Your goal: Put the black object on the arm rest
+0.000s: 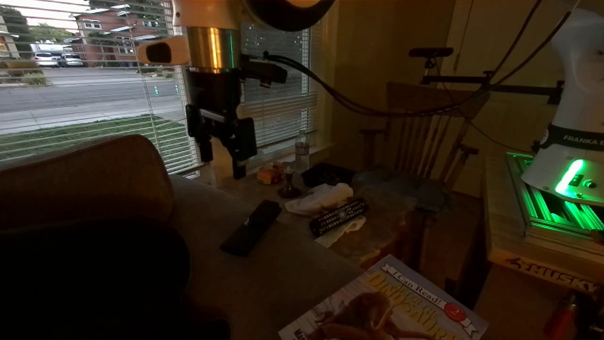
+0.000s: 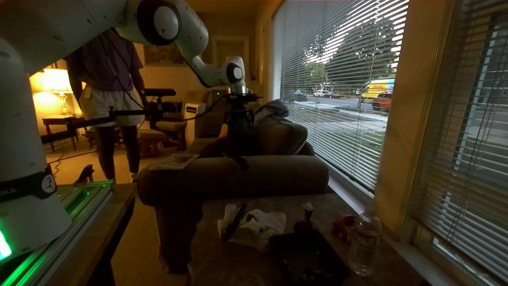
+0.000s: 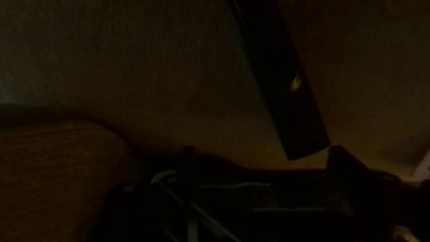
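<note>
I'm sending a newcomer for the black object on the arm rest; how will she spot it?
Find the sofa, then its broad arm rest. The black object lies on top, apart from the dinosaur book. Unlike the remote beyond, it shows no rows of pale buttons.

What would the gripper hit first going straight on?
The gripper points down, so probably the arm rest, or the end of the black object lying on it; depth is unclear.

The claw (image 1: 223, 164) points down, apparently spread wide.
</note>
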Tool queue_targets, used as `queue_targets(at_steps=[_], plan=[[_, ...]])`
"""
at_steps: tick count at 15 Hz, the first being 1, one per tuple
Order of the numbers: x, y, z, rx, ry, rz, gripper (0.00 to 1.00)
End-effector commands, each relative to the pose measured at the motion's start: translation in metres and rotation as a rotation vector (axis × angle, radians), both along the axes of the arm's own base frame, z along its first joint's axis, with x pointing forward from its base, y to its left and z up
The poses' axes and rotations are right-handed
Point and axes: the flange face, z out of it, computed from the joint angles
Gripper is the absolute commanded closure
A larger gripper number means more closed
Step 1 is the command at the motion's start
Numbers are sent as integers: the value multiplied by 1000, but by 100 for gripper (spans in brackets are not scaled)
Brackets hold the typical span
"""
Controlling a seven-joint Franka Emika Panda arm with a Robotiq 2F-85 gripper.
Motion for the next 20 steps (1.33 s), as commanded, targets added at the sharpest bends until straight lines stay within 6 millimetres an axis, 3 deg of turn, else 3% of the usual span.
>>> queue_targets(at_steps=[1, 5, 11, 12, 15, 20], plan=[[-3, -6, 19, 33, -30, -125, 0], [-10, -31, 63, 15, 47, -142, 0], [-23, -70, 113, 47, 185, -319, 0], [-3, -61, 103, 17, 115, -265, 0], [-11, -68, 115, 41, 152, -292, 0], [-15, -68, 111, 34, 161, -298, 0]])
